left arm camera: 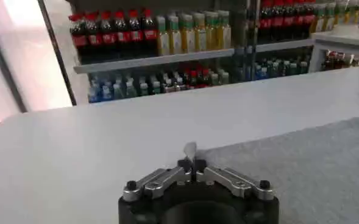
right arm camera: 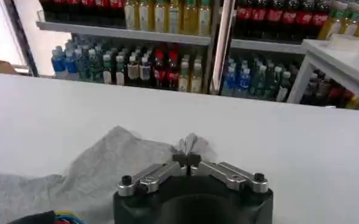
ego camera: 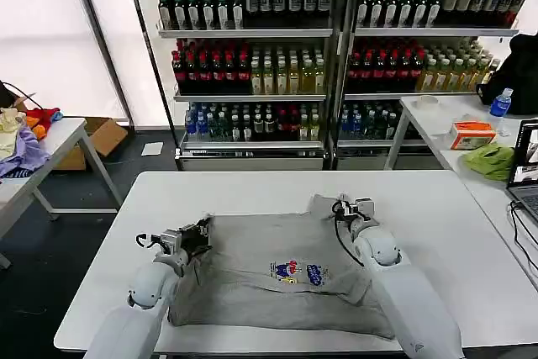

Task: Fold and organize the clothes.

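— Status of the garment?

— The grey shirt lies flat on the white table, chest print up, hem toward the robot, collar end toward the drinks shelves. Both far corners are taken. The left gripper sits at the far left corner, its fingers clenched on a small peak of fabric. The right gripper is at the far right corner, where the cloth bunches up, and is likewise clamped on a pinch of it.

— Which step, in your judgement?

— A fold not yet made — the cloth is still spread in a single layer, so I'd call it the start of the first fold. The next move calls for both arms to lift together and carry that far edge toward the hem at an even pace; if one leads, the edge will skew, and so thin a pinch could slip.

— Do the views differ?

— They do. The left wrist view shows the pinch up close: a sliver of fabric standing up between the closed fingertips of the left gripper. The right wrist view shows the same at the right gripper, with a rumpled ridge of shirt trailing off. Only from overhead can you judge the whole outline, the print and the two arms' spacing.
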`<action>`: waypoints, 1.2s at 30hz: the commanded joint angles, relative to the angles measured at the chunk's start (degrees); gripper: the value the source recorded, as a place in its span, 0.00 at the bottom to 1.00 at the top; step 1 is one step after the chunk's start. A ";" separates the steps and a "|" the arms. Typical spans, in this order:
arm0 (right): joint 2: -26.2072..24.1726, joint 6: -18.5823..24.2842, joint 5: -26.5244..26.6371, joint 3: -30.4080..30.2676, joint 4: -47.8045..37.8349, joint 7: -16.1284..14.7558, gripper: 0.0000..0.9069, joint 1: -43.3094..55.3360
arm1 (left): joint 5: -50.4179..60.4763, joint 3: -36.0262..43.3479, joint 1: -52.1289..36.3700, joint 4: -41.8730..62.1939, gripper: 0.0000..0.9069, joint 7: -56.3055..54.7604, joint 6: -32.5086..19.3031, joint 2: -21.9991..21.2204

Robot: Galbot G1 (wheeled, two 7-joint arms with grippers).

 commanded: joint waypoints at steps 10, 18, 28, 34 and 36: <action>-0.71 1.63 0.11 3.98 20.55 0.46 0.00 -5.01 | 0.05 -1.89 5.14 -13.68 0.00 -0.96 -6.65 0.83; -0.27 2.38 -1.92 7.17 30.27 0.60 0.00 -17.12 | 0.30 -4.62 10.78 -19.05 0.00 -0.27 -5.84 2.98; 2.22 3.68 -5.09 12.84 39.23 2.59 0.00 -33.56 | 3.23 -6.35 20.74 -22.89 0.00 0.01 -6.28 2.64; 1.90 4.22 -5.11 16.29 42.17 4.79 0.00 -40.28 | 5.42 -7.22 23.34 -23.56 0.00 -0.05 -5.96 1.27; 1.54 4.19 -4.96 17.95 43.13 5.36 0.00 -42.42 | 5.95 -7.11 24.31 -24.07 0.00 0.11 -6.12 1.02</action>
